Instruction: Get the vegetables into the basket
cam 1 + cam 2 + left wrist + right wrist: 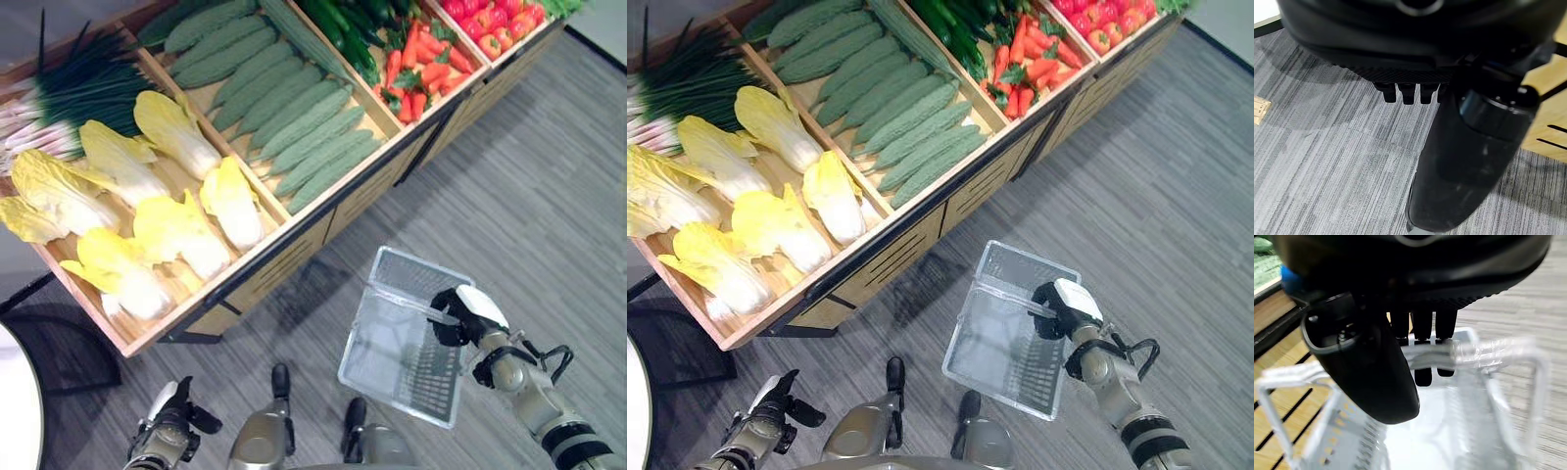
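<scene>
Cut off at the twelve o'clock edge: the tomatoes (495,22) and the dark cucumbers (343,24). Clipped at nine o'clock: the scallions (44,103). Blurred to a pale smear close up: the basket (1464,382). Plainly visible, open and empty: the left hand (1474,147).

Grey striped carpet (549,196) covers the floor. A long wooden stand (294,257) runs slantwise across it, split by wooden dividers into open bins, with dark slots cut in its front panels. Near its end stands a black frame (44,338), beside a white curved edge (18,401).
</scene>
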Tool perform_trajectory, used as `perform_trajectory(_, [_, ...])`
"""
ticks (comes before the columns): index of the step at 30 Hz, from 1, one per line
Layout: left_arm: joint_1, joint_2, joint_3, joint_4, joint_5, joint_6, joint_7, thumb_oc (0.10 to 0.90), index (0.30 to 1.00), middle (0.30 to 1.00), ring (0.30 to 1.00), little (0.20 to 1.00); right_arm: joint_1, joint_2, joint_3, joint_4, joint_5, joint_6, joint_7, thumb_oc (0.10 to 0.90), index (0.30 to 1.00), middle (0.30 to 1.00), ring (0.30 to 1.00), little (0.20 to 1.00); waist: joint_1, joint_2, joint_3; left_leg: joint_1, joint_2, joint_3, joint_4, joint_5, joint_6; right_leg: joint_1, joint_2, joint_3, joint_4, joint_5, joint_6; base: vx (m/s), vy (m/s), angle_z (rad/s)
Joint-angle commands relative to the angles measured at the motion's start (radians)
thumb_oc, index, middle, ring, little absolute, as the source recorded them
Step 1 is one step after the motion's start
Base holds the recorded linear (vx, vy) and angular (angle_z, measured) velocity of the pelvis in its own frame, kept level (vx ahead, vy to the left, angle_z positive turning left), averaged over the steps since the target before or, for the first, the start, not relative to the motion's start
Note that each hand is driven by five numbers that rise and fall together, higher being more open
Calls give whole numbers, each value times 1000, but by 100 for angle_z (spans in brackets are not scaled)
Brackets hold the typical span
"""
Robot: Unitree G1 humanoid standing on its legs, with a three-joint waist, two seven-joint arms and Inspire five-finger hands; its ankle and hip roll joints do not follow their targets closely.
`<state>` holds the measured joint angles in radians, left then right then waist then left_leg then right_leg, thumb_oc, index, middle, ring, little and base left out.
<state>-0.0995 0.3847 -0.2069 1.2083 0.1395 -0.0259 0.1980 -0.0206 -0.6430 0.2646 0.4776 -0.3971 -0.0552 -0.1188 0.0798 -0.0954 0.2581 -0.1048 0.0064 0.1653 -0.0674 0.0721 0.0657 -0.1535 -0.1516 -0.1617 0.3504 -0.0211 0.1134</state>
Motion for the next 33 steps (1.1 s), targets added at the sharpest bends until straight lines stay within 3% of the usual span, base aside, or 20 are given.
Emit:
perform_trajectory(1, [25, 33, 1, 15, 28, 2, 19, 900, 1000, 1000, 1000, 1000, -49, -46, -47, -6, -27, -16, -89, 400, 300, 300, 300, 300, -26, -13, -30, -13, 37, -43, 38, -30, -68, -8, -12, 78, -139, 165, 64, 84, 0, 69])
perform_trajectory(8, [-12, 40, 5, 38, 2, -9, 49, 900, 1000, 1000, 1000, 1000, -65, -19, -60, 310, 8, 8, -163, 400, 300, 300, 300, 300, -60, 1, -4, 22, 45, -121, 52, -58, -86, -84, -28, 123, -265, 183, 75, 155, -88, 50])
perform_trajectory(9, [-29, 44, -5, 61, -3, -16, 54, 900, 1000, 1000, 1000, 1000, -78, -5, -66, 455, 30, 18, -171, 400, 300, 300, 300, 300, -82, 5, 2, 43, 44, -184, 68, -82, -96, -116, -25, 207, -308, 213, 86, 215, -168, 78])
perform_trajectory(10, [-29, 44, -5, 62, -3, -16, 54, 900, 1000, 1000, 1000, 1000, -80, -5, -65, 457, 31, 17, -172, 400, 300, 300, 300, 300, -83, 6, 3, 44, 45, -186, 69, -83, -97, -114, -25, 205, -308, 212, 85, 284, -241, 91])
perform_trajectory(13, [-44, 45, -24, 92, -3, -19, 57, 900, 1000, 1000, 1000, 1000, -75, 13, -78, 572, 61, 23, -176, 400, 300, 300, 300, 300, -104, 7, 0, 61, 45, -260, 74, -98, -109, -129, 3, 299, -292, 207, 86, 179, -209, 77])
perform_trajectory(15, [-46, 41, -31, 107, 5, -17, 62, 900, 1000, 1000, 1000, 1000, -81, 37, -72, 650, 76, 26, -173, 400, 300, 300, 300, 300, -103, 1, -16, 73, 72, -291, 80, -97, -130, -102, 21, 265, -276, 162, 70, 181, -313, 113])
perform_trajectory(19, [-38, 38, -9, 118, -9, -12, 71, 900, 1000, 1000, 1000, 1000, -90, 53, -63, 745, 88, 27, -170, 400, 300, 300, 300, 300, -101, 11, -34, 73, 120, -314, 67, -73, -153, -74, 59, 224, -287, 129, 43, 108, -335, 39])
perform_trajectory(22, [-45, 23, 14, 116, -64, -13, 85, 900, 1000, 1000, 1000, 1000, -89, 57, -86, 780, 123, 33, -178, 400, 300, 300, 300, 300, -102, 34, -37, 44, 160, -334, 32, -6, -178, -70, 80, 165, -273, 95, 23, 23, -251, 39])
perform_trajectory(23, [-50, 15, 15, 114, -70, -12, 88, 900, 1000, 1000, 1000, 1000, -85, 54, -96, 787, 133, 36, -176, 400, 300, 300, 300, 300, -106, 38, -35, 31, 163, -325, 29, 6, -178, -67, 74, 146, -271, 91, 20, -12, -187, 47])
perform_trajectory(26, [-51, -18, 46, 120, -107, -6, 97, 900, 1000, 1000, 1000, 1000, -58, 53, -132, 796, 156, 43, -175, 400, 300, 300, 300, 300, -131, 46, -39, 18, 174, -168, 47, 9, -174, -47, 38, 89, -284, 90, 14, -6, -98, 87])
perform_trajectory(28, [-35, -38, 72, 123, -125, -1, 104, 900, 1000, 1000, 1000, 1000, -43, 60, -143, 801, 162, 44, -173, 400, 300, 300, 300, 300, -137, 52, -50, 39, 171, -108, 78, -4, -175, -41, 33, 70, -302, 100, 9, -9, -46, 99])
perform_trajectory(33, [4, -80, 145, 153, -188, 4, 145, 900, 1000, 1000, 1000, 1000, -35, 96, -149, 830, 171, 52, -177, 400, 300, 300, 300, 300, -135, 60, -80, 57, 151, -91, 36, -4, -175, -25, 28, 47, -336, 116, 17, 23, 6, 16])
